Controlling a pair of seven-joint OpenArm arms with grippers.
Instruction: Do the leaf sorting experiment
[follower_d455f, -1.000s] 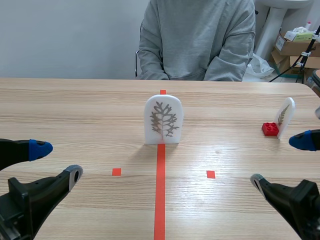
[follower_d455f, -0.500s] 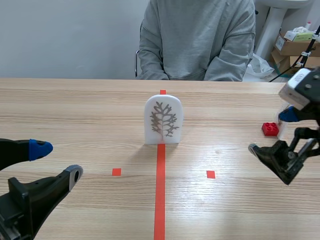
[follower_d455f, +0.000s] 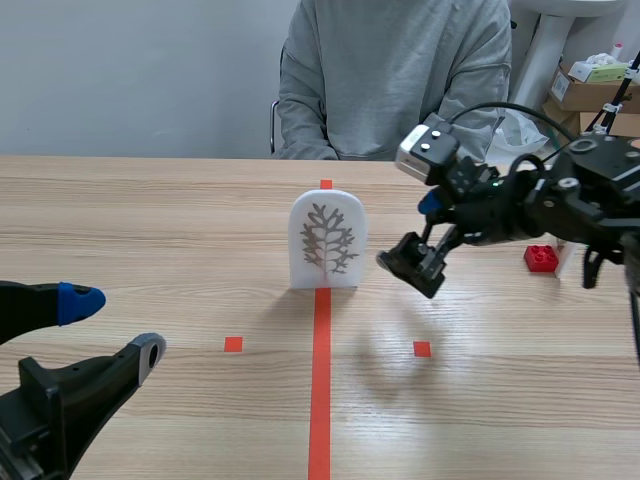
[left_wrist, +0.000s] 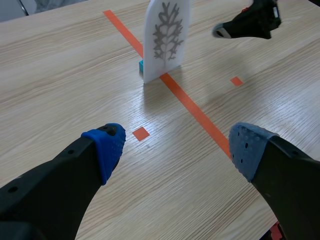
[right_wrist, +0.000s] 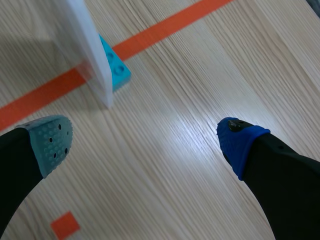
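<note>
- A white arched plaque bearing a grey branching leaf (follower_d455f: 327, 238) is stood upright on the orange-red centre line (follower_d455f: 320, 380) of the worktop (follower_d455f: 150, 220).
- The right gripper (follower_d455f: 407, 235) is held raised just beside it, fingers apart.
- The left gripper (follower_d455f: 115, 323) is seen low, well apart from it, fingers likewise spread.

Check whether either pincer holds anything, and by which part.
Nothing is held. The right pincer is open near the white leaf plaque; the left pincer is open too.
</note>
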